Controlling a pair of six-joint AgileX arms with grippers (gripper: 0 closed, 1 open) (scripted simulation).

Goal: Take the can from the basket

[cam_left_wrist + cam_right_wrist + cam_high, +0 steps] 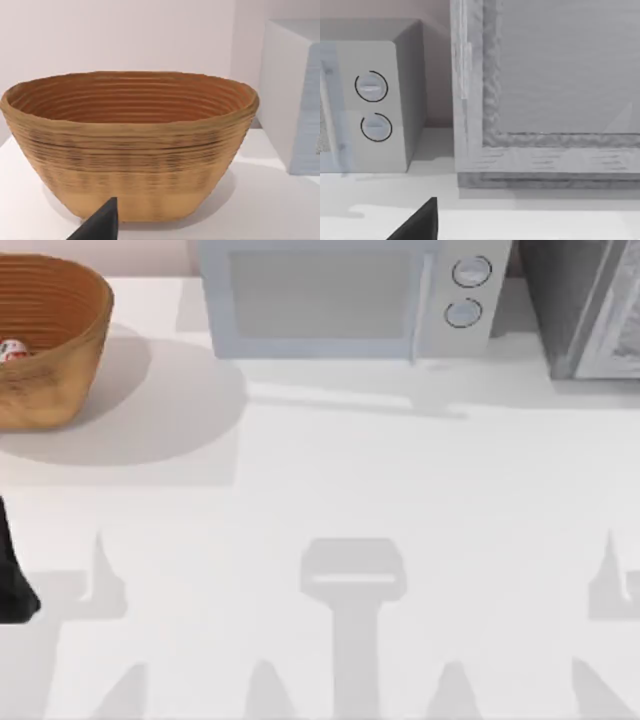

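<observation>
Orange-brown wicker basket (60,330), its walls ribbed in horizontal bands, darker rust-orange inside and paler tan-yellow toward the base, with faint dark flecks across the middle of the outer wall; a white can (12,351) with red markings lies within; the table (330,490) is plain white, crossed by soft grey shadows; the microwave (350,295) is pale grey-white with two round dials outlined in dark rings; a grey cabinet (590,305) shows a mottled, streaked finish; black arm part (15,580) at the left edge.

basket (60,340) cut off by top view's left edge; can (12,351) inside mostly cropped too. in left wrist view the basket wall hides its floor.
</observation>
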